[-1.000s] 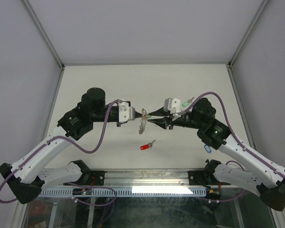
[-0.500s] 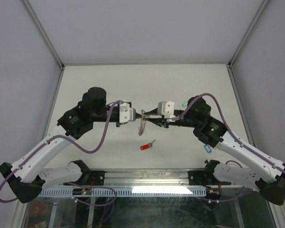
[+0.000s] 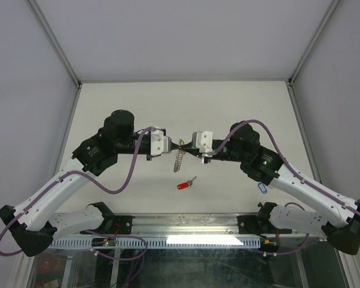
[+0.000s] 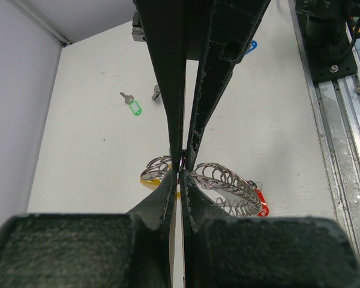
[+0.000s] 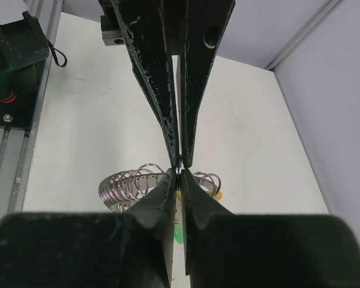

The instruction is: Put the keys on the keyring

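The keyring [image 3: 179,157], a silvery coiled wire loop, hangs above the table between both grippers. My left gripper [image 3: 176,144] is shut on its top, as the left wrist view [image 4: 183,171] shows. My right gripper [image 3: 187,146] meets it tip to tip and is shut on the same spot [image 5: 179,171]. The coils [image 4: 228,183] [image 5: 126,185] fan out to the sides. A yellow tag [image 4: 151,182] [image 5: 216,195] hangs at the ring. A green bit [image 5: 177,234] shows in the gap between my right fingers. The red-tagged key [image 3: 185,184], blue-tagged key [image 3: 263,188] and green-tagged key [image 4: 132,107] lie on the table.
The white table [image 3: 120,108] is boxed in by grey walls and metal corner posts [image 3: 54,42]. A metal rail with wiring [image 3: 186,240] runs along the near edge by the arm bases.
My right gripper has moved left to the keyring and closed, its tips now meeting my left gripper's tips. The left arm and the keyring have stayed in place.
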### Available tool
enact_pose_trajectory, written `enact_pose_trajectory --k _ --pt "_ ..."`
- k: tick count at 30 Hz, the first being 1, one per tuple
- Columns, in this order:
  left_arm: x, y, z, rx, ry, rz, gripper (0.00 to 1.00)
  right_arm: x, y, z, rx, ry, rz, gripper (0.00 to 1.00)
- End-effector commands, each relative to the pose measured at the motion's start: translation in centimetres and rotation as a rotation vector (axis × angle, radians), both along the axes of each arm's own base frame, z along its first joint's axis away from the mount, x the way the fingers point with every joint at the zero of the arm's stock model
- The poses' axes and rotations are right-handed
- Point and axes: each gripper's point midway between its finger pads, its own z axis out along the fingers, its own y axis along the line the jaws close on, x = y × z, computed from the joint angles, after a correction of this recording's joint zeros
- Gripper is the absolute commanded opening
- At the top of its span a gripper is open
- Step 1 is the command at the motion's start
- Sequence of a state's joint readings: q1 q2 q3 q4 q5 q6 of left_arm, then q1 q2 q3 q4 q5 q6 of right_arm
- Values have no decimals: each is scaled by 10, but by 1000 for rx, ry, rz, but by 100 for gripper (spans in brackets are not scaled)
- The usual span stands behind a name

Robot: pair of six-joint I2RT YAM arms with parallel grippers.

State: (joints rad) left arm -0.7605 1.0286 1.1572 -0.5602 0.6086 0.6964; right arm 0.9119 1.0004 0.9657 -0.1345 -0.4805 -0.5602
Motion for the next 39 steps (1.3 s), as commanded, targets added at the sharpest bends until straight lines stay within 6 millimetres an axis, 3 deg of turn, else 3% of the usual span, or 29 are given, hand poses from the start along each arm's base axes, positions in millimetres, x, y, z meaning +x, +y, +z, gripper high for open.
enact_pose_trajectory --k 1,8,12,21,29,33,37,39 --pt "-7 -2 31 -61 -80 -40 0 2 1 29 47 -70 -10 7" --pt "-6 0 30 -54 -87 -31 0 4 -2 30 36 -77 -28 19" --pt "-7 -1 31 -56 -86 -37 0 4 -3 31 39 -81 -34 20" --pt "-7 -1 32 -58 -85 -39 0 5 -5 31 36 -79 -44 16" --pt "-8 -1 33 -62 -83 -42 0 2 -1 33 54 -61 -29 0" --pt "-12 0 38 -77 -85 -52 1 1 -1 36 70 -53 -27 0" --pt "-19 3 51 -141 -101 -47 32 -4 -2 46 125 -49 -20 0" --pt "-24 7 58 -184 -113 -40 39 -7 -3 49 154 -41 -16 0"
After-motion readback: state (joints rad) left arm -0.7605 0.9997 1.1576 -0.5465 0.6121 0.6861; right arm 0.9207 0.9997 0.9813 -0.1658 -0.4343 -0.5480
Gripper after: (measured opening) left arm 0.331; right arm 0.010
